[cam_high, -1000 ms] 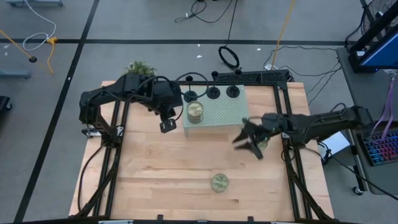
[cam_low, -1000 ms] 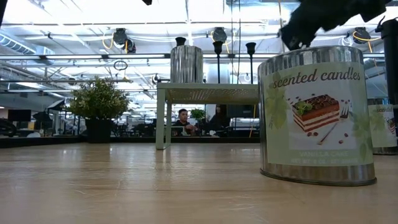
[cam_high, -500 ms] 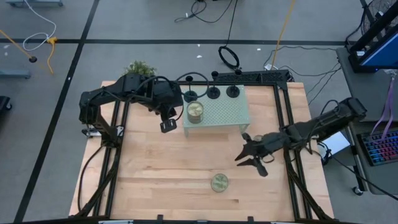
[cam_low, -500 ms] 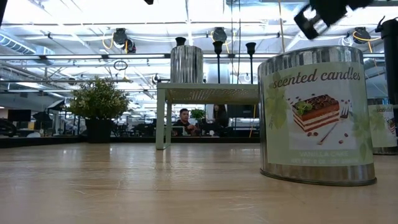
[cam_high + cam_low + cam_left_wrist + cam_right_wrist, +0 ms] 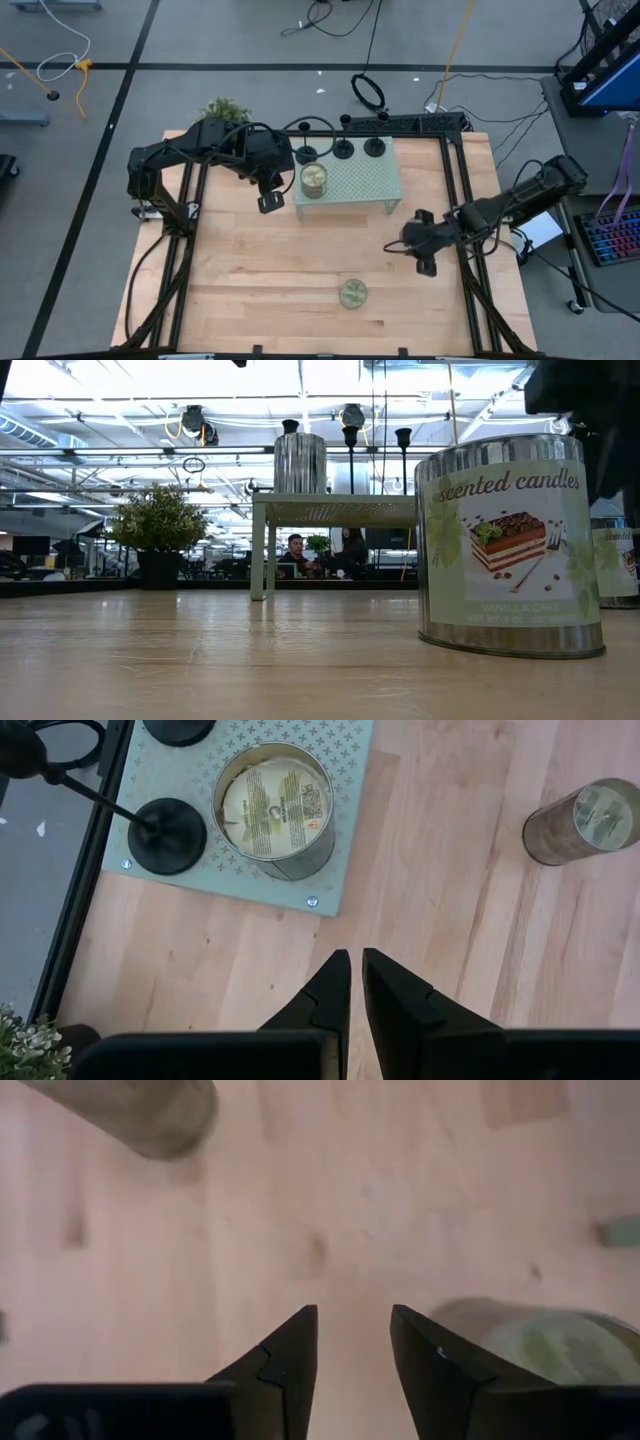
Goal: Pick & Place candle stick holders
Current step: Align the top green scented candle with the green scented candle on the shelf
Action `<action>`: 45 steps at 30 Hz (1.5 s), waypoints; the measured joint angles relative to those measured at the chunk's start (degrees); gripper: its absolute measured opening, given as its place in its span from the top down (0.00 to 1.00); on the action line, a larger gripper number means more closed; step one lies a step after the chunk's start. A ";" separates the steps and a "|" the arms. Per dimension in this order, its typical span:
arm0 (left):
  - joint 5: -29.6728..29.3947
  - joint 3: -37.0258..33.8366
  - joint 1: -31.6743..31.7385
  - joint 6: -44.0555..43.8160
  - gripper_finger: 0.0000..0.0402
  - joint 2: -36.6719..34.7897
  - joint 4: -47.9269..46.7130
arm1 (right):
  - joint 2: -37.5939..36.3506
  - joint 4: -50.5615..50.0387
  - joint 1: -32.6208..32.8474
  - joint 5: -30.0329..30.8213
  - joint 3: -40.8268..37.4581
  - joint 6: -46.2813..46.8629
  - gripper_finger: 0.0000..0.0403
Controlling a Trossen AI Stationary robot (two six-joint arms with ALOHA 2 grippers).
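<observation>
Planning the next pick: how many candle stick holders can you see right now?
3, in a row on the back edge of the rack: left holder, middle holder, right holder. None look hidden.

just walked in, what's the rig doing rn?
Neither arm holds anything. The three small black candle stick holders stand along the far edge of the pale green perforated rack, beside a round greenish-gold tin. The left gripper hovers near the rack, jaws nearly shut. The right gripper is over a candle tin, jaws open.
</observation>
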 joint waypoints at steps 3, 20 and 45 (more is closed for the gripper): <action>0.00 0.00 0.00 0.00 0.91 0.00 0.00 | -0.11 -3.19 0.02 2.43 0.00 -0.82 0.69; 0.00 -0.02 0.00 0.13 0.91 0.00 0.00 | -0.59 -9.53 -0.04 8.11 0.04 -0.55 0.73; -0.02 -0.04 0.00 1.85 0.91 0.00 1.26 | -0.57 -6.56 -0.05 3.33 -3.25 -5.36 0.98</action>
